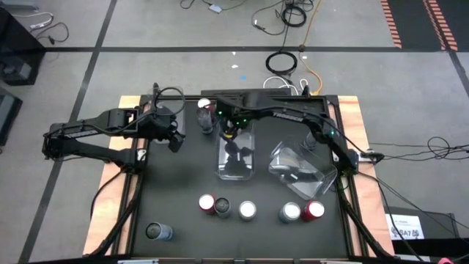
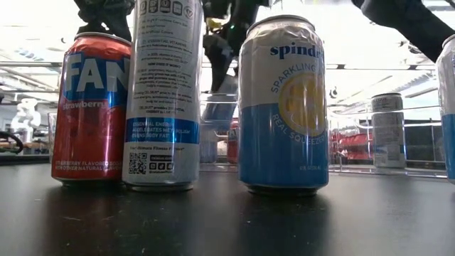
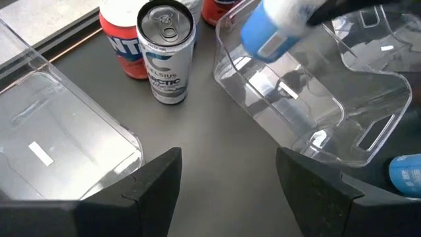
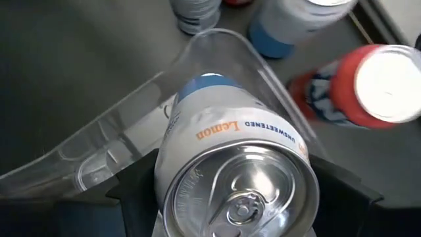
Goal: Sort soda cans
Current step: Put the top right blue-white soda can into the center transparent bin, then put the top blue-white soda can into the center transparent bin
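I've got R gripper [image 4: 230,191] clamped on lemon can [image 4: 230,145], upright, directly over middle bin [image 1: 236,165]; L gripper [image 3: 227,184] gapes empty beside it.

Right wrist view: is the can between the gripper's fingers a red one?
No. The can held in the right gripper is blue and white with "Lemon" printed on it, above a clear bin.

The high view looks straight down on the whole black table [image 1: 183,183]. The low view sits at tabletop level, close behind a row of cans. The right wrist view looks closely down at a clear bin [image 3: 309,112], the left one at bare table between bins.
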Robot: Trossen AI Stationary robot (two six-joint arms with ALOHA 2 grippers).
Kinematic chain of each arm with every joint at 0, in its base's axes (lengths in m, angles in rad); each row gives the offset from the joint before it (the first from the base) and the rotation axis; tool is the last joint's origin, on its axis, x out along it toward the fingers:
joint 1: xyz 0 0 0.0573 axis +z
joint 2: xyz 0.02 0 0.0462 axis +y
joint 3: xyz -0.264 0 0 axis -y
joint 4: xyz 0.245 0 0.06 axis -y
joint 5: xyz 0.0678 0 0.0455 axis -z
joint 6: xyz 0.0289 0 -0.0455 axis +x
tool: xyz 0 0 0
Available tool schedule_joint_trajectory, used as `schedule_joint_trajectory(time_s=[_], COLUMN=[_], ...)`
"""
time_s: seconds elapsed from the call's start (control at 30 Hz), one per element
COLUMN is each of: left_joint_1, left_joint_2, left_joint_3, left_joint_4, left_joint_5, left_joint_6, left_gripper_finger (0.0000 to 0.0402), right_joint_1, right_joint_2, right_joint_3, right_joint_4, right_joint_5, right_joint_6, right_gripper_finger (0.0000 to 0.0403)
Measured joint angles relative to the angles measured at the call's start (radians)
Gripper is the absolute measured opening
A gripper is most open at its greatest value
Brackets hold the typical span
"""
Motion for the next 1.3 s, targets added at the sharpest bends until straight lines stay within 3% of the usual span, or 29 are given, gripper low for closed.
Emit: schedule_joint_trajectory(time_s=[0.27, 0.53, 0.8, 1.3], left_joint_1=[0.0, 0.0, 0.0, 0.0], left_joint_2=[0.0, 0.0, 0.0, 0.0], left_joint_3=[0.0, 0.0, 0.0, 0.0], left_joint_4=[0.0, 0.0, -0.001, -0.001], left_joint_5=[0.004, 0.023, 0.029, 0.029], left_joint_6=[-0.001, -0.002, -0.002, 0.001], left_gripper_finger=[0.0258, 0.0258, 0.0258, 0.0258], right_joint_1=[0.001, 0.0, 0.0, 0.0], right_joint_2=[0.091, 0.14, 0.135, 0.069], right_joint_3=[0.0, 0.0, 0.0, 0.042], right_joint_4=[0.039, 0.089, 0.111, 0.064], right_joint_5=[0.058, 0.034, 0.017, 0.02], right_joint_6=[0.0, -0.008, -0.007, -0.001], right_gripper_finger=[0.0286, 0.0304, 0.0344, 0.0349])
